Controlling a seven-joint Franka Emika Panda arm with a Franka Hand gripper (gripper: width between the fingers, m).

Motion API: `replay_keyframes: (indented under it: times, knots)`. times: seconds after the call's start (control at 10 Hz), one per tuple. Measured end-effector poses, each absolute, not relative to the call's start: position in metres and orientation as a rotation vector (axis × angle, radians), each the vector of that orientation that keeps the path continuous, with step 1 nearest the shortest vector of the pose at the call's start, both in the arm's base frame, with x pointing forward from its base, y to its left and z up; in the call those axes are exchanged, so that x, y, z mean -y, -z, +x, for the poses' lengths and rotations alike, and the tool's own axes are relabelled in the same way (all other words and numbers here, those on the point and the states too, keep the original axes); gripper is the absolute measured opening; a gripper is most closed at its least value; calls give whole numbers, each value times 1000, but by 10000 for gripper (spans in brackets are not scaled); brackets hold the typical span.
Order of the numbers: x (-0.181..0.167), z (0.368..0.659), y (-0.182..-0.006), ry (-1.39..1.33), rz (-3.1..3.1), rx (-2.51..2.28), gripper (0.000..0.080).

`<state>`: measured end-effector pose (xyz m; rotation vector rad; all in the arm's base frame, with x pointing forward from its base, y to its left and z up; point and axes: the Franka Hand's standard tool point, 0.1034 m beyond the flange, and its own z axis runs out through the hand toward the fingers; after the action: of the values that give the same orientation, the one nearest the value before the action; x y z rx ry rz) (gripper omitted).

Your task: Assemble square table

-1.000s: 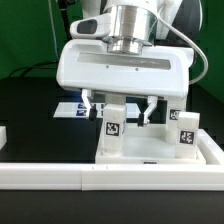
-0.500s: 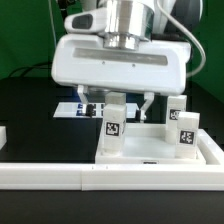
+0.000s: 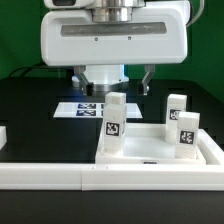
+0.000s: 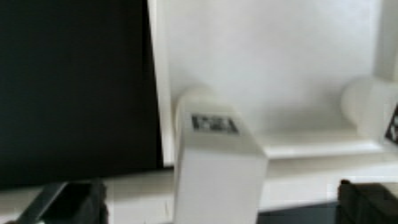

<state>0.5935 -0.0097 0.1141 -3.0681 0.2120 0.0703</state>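
I am holding the gripper (image 3: 113, 83) wide open, hovering empty above the short white tagged plastic leg (image 3: 114, 125) standing upright below it.

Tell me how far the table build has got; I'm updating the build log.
Done: three short white tagged legs stand upright on the large white plastic square slab. In hand: nothing; the open two-finger gripper hangs above one leg, clear of it. Left: whether the standing legs are seated tight can't be told, and no other legs are in view.

Black tabletop (image 3: 30, 110), green backdrop (image 3: 15, 35), white border wall (image 3: 60, 177) in front
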Motion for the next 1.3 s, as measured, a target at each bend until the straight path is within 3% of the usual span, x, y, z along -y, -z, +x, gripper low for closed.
replay_keyframes:
  times: [0.2,0.6,0.8,1.0,1.1,1.2,1.3]
  knots:
    - [11,607,-103,-59,-3085,-226,649]
    - [8,606,-82,-71,-3099,-300,649]
    - [10,607,-83,-68,-3097,-312,649]
    - [10,607,-83,-69,-3094,-348,406]
    - [10,607,-83,-70,-3087,-407,406]
    - [10,607,-83,-71,-3071,-519,289]
    - [10,607,-83,-73,-3051,-637,289]
